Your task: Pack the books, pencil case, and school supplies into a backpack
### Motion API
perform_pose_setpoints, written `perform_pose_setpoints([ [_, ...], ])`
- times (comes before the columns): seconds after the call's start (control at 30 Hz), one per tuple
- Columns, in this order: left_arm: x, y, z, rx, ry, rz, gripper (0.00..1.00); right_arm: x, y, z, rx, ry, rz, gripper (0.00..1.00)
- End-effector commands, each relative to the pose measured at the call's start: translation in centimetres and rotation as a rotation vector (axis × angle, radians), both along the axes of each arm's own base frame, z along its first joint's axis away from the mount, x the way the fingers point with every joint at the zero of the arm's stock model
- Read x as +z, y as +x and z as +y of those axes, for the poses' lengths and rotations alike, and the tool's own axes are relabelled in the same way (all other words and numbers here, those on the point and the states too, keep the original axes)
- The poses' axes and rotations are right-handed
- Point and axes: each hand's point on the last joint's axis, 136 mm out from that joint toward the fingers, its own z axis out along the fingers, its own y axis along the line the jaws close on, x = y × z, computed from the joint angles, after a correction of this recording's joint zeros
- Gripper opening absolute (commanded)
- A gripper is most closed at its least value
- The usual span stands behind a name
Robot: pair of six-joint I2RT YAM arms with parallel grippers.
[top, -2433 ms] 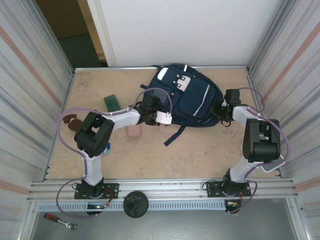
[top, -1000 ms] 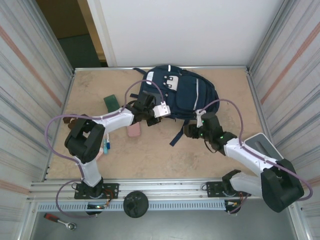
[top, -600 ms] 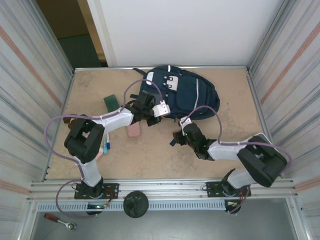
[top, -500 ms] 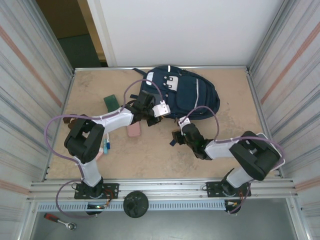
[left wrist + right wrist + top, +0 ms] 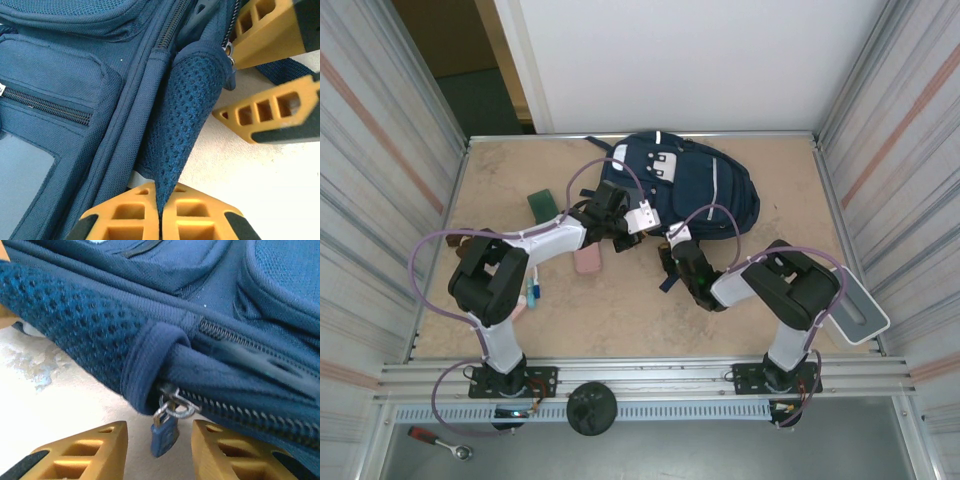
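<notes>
The backpack [image 5: 695,190] is laid flat at the far middle of the table [image 5: 620,320]. A blue mesh flap [image 5: 185,115] at its near-left edge is pinched between the 2 closed fingers of the left gripper [image 5: 160,220], so the backpack is gripped there. The right gripper [image 5: 160,455] is placed just right of it at the same near edge, with its 2 fingers held apart. A small blue zipper pull [image 5: 164,432] is seen hanging between them, touched by neither. In the left wrist view, the right gripper's orange fingers [image 5: 275,40] are seen just beyond the flap. The pink pencil case [image 5: 588,262] is lying on the table just near of the left gripper, outside the backpack. A blue-and-white pen [image 5: 533,292] is found further left, beside the left arm's elbow. A green block [image 5: 542,205] is set on the table to the far left of the pencil case.
</notes>
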Motion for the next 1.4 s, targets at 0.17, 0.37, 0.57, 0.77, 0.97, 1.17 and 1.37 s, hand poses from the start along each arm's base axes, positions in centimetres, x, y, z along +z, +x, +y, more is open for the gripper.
perform_pose_setpoints([
  [0.17,2.7,0.0,-1.2,-0.041,-0.092,-0.027,0.0,1.1,1.1,0.1,-0.039,-0.02,-0.064,0.2],
  [0.37,2.1,0.4,-0.9,-0.031,-0.08,-0.028,0.0,1.2,0.5,-0.5,-0.037,-0.033,-0.051,0.04],
  [0.57,1.2,0.8,0.5,-0.024,-0.041,-0.062,0.0,0.3,-1.2,-2.5,-0.062,-0.041,0.018,0.0],
  [0.77,0.7,1.6,2.1,-0.012,-0.002,-0.1,0.0,-0.7,-2.8,-5.7,-0.126,-0.008,0.13,0.0],
  [0.97,0.6,2.2,2.9,-0.001,-0.006,-0.107,0.0,-1.1,-3.9,-8.7,-0.191,0.059,0.228,0.0],
  [1.17,-0.2,2.7,4.5,0.024,0.01,-0.106,0.0,-0.4,-4.2,-10.8,-0.261,0.171,0.308,0.0],
  [1.37,-0.3,4.4,6.7,0.087,0.026,-0.14,0.0,1.0,-4.5,-11.7,-0.252,0.301,0.372,0.0],
])
